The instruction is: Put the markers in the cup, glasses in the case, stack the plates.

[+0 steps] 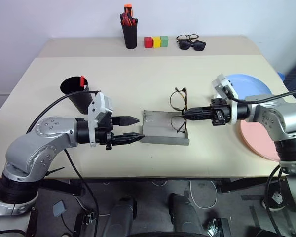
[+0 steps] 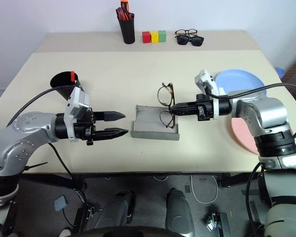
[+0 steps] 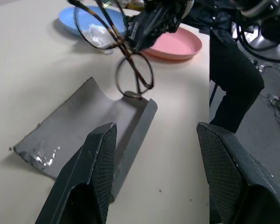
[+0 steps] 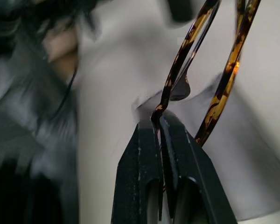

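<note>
Beige worktop [image 1: 138, 84] against a pale wall, a second beige section butted behind it; the grey open case [image 1: 164, 129] sits near the front middle and serves as landmark. Right pincer [image 1: 183, 113] is clamped shut on the glasses [image 1: 178, 109], gripping at the bridge/frame; glasses are tilted, one lens over the case's right end, the other lens beyond the case's far edge. Cannot tell if the lower lens touches the lining. Left pincer [image 1: 138, 129] hovers just left of the case, fingers parted about halfway, holding nothing. Black cup [image 1: 75, 92] is left of and behind the case, a red marker [image 1: 82, 81] standing in it; a white marker isn't distinguishable. Blue plate [image 1: 246, 84] and pink plate [image 1: 259, 138] lie right of the case, side by side, the right arm crossing over them. Far behind the case: black pen holder [image 1: 129, 34] with red-orange pens [image 1: 128, 15], red, yellow, green blocks [image 1: 156, 41], two more pairs of glasses [image 1: 190, 42]. Left wrist view adds the case's curved lining with a scuffed corner, the glasses frame as tortoiseshell brown, and a dark-clothed figure past the worktop edge with cables on the floor. Right wrist view shows both fingers [image 4: 147, 154] pressed together on the thin frame, temples running up past them; background is blurred.
</note>
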You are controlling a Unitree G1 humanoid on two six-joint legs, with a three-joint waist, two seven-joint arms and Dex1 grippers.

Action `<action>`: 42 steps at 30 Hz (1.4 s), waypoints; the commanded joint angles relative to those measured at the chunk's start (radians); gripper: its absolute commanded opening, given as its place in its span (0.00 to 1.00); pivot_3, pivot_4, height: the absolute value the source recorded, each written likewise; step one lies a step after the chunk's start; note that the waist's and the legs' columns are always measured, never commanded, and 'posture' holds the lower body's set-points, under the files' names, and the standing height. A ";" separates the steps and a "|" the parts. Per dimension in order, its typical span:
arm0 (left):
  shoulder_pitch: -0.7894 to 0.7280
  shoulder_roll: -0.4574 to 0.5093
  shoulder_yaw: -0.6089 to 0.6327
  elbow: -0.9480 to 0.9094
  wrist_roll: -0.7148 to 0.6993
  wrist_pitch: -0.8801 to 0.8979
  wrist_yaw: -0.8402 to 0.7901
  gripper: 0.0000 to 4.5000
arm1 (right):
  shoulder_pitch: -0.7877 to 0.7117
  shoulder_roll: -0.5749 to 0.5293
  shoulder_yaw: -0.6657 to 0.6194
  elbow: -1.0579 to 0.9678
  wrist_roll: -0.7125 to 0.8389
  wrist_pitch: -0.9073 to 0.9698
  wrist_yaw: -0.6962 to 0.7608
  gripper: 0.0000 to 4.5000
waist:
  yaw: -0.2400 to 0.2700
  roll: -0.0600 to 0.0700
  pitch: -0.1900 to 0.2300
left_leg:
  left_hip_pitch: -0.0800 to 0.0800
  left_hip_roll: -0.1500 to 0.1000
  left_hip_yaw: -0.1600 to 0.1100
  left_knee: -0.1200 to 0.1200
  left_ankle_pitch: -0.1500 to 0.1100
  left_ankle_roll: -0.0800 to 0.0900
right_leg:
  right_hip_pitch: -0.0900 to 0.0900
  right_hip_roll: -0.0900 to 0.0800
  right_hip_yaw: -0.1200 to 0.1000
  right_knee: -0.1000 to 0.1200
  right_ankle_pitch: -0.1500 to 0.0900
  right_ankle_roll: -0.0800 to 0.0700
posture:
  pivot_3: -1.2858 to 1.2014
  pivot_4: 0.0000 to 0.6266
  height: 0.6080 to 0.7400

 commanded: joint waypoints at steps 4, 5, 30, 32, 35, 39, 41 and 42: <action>0.040 0.020 0.042 -0.086 -0.015 -0.020 0.010 0.62 | -0.134 0.092 0.148 0.233 -0.226 -0.276 0.180 0.01 | -0.002 -0.001 0.000 | 0.000 0.000 0.000 0.000 0.000 0.000 | 0.000 0.000 0.000 0.000 0.001 -0.002 | 0.52 0.24 1.00; 0.048 0.023 0.048 -0.096 -0.019 -0.016 0.014 0.62 | -0.149 0.108 0.159 0.262 -0.241 -0.298 0.186 0.01 | -0.003 -0.001 0.000 | 0.000 0.000 0.000 0.000 0.000 0.000 | 0.000 0.000 0.000 0.000 0.002 -0.002 | 0.52 0.24 1.00; 0.085 0.034 0.064 -0.127 -0.053 -0.006 0.060 0.62 | -0.319 0.208 0.124 0.482 -0.225 -0.380 0.162 0.01 | -0.005 0.000 0.001 | 0.000 0.000 -0.001 -0.002 0.000 -0.001 | -0.002 0.000 0.000 0.001 0.003 0.000 | 0.52 0.24 1.00; 0.090 0.035 0.068 -0.132 -0.054 -0.005 0.062 0.62 | -0.326 0.227 0.113 0.517 -0.255 -0.413 0.156 0.01 | -0.008 0.000 0.001 | 0.000 0.000 -0.001 -0.002 0.001 -0.001 | -0.002 0.000 0.000 0.001 0.003 0.000 | 0.52 0.24 1.00; 0.103 0.038 0.077 -0.142 -0.057 -0.005 0.066 0.62 | -0.335 0.252 0.104 0.569 -0.299 -0.465 0.153 0.01 | -0.016 0.000 0.001 | 0.000 0.000 -0.001 -0.002 0.001 -0.001 | -0.002 0.000 0.000 0.001 0.003 0.000 | 0.52 0.24 1.00; 0.116 0.041 0.087 -0.154 -0.060 -0.002 0.078 0.62 | -0.341 0.265 0.114 0.627 -0.356 -0.527 0.177 0.01 | -0.023 0.000 0.001 | 0.000 0.000 -0.001 -0.002 0.001 -0.002 | -0.002 0.000 0.000 0.001 0.004 0.000 | 0.52 0.24 1.00; 0.121 0.041 0.092 -0.158 -0.063 -0.001 0.085 0.62 | -0.342 0.261 0.128 0.636 -0.366 -0.541 0.187 0.01 | -0.024 0.000 0.001 | 0.000 0.000 -0.001 -0.003 0.001 -0.002 | -0.002 0.000 0.000 0.002 0.004 0.000 | 0.52 0.24 1.00; 0.123 0.042 0.093 -0.160 -0.064 -0.002 0.088 0.62 | -0.342 0.258 0.137 0.635 -0.363 -0.539 0.188 0.01 | -0.025 0.000 0.001 | 0.000 0.000 -0.001 -0.003 0.001 -0.002 | -0.002 0.000 0.000 0.002 0.004 0.000 | 0.52 0.24 1.00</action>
